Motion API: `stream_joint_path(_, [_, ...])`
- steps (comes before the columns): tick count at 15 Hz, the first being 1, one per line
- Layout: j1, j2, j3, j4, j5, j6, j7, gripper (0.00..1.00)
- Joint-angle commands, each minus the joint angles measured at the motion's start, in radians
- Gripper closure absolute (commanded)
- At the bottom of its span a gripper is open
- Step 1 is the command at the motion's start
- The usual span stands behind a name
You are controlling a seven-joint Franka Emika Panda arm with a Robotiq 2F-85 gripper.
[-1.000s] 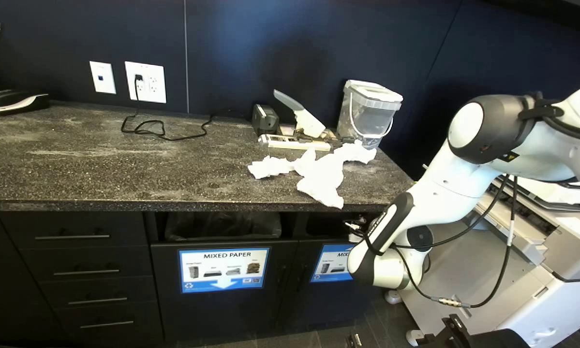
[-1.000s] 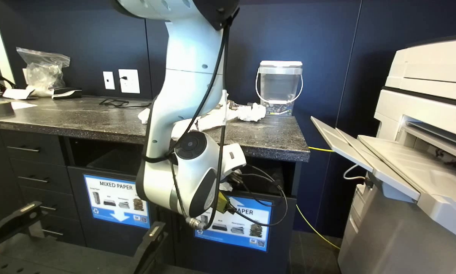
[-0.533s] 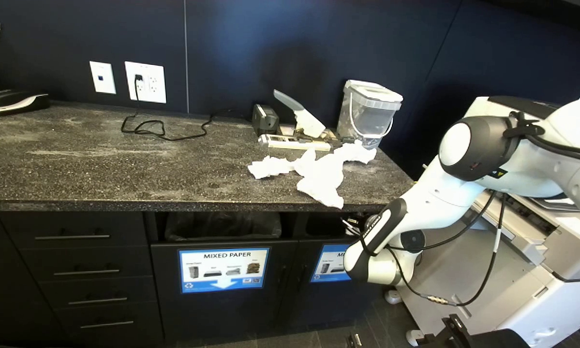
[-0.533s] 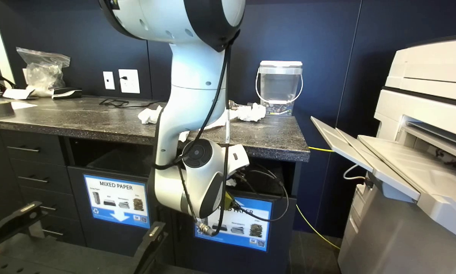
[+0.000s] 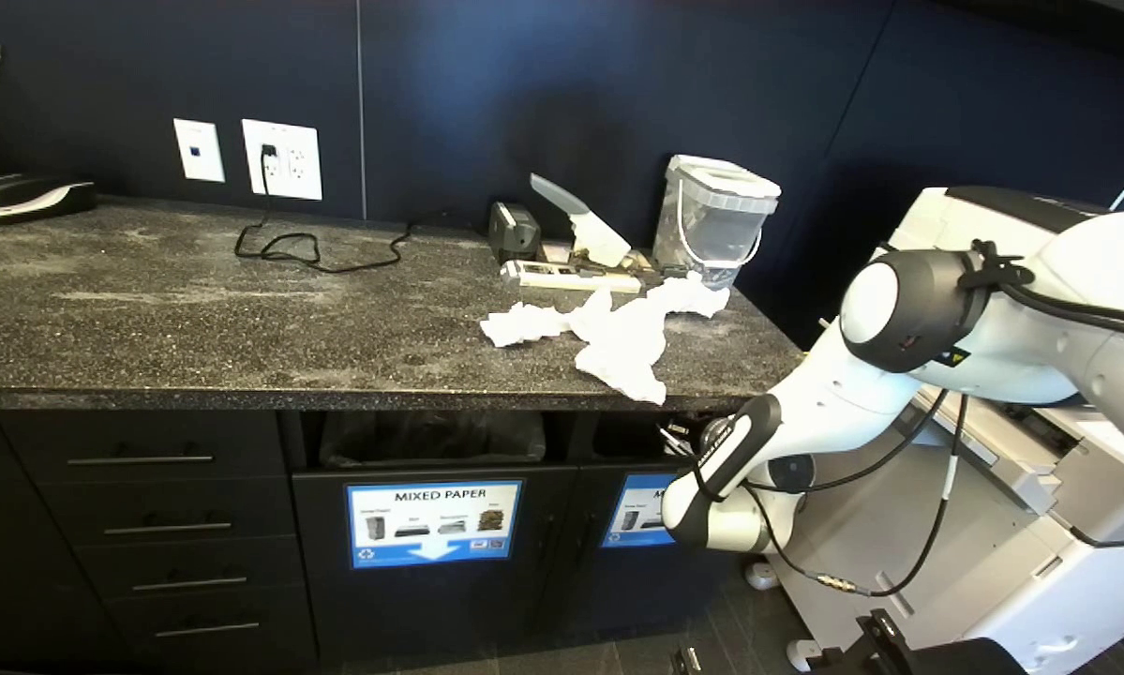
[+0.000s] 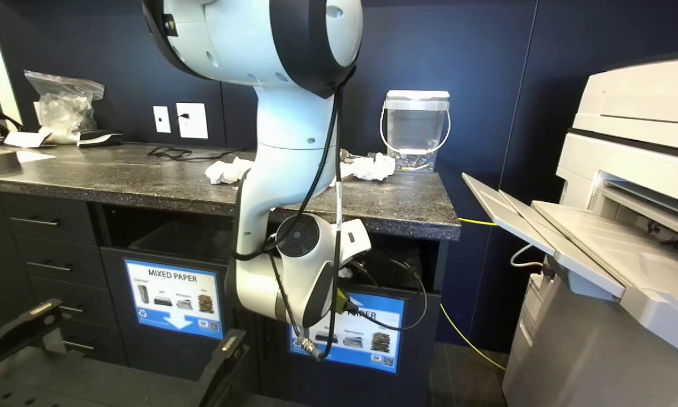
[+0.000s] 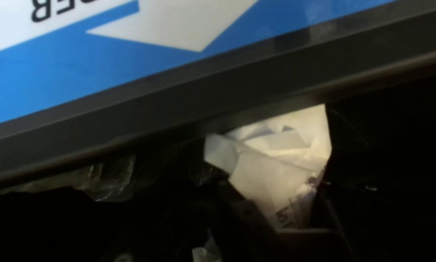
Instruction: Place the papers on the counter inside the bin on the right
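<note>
Probably light and soft, the crumpled white papers (image 5: 623, 336) suit a mid-clump pinch; whether the dark fingers (image 7: 247, 213) grip anything, I cannot tell.

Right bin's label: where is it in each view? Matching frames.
In an exterior view: label right of centre, low, right part behind the arm.
In an exterior view: label below centre, upper left partly hidden.
Wrist view: label upper left, upside down, cut off.
Shared landmark: the bin's front rim, along the label's top edge.
</note>
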Motion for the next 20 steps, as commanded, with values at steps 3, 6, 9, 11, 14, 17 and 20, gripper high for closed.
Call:
stream_joint_path(3, [0.003,0.026,-0.003,0.052,-0.026,0.009,0.019,0.25])
stream_joint_path(6, [0.005,0.021,-0.004,0.048,-0.028,0.010,0.017,0.04])
stream_joint_path(9, [0.007,0.014,-0.006,0.038,-0.035,0.011,0.015,0.00])
stream_joint_path(11, [0.005,-0.002,-0.009,0.019,-0.061,-0.014,0.018,0.00])
stream_joint_path(14, [0.013,-0.040,-0.020,-0.028,-0.083,-0.048,-0.002,0.00])
stream_joint_path(17, [0.020,-0.075,-0.032,-0.082,-0.071,-0.026,-0.023,0.00])
stream_joint_path(20, [0.033,-0.122,-0.056,-0.162,-0.071,0.020,-0.059,0.00])
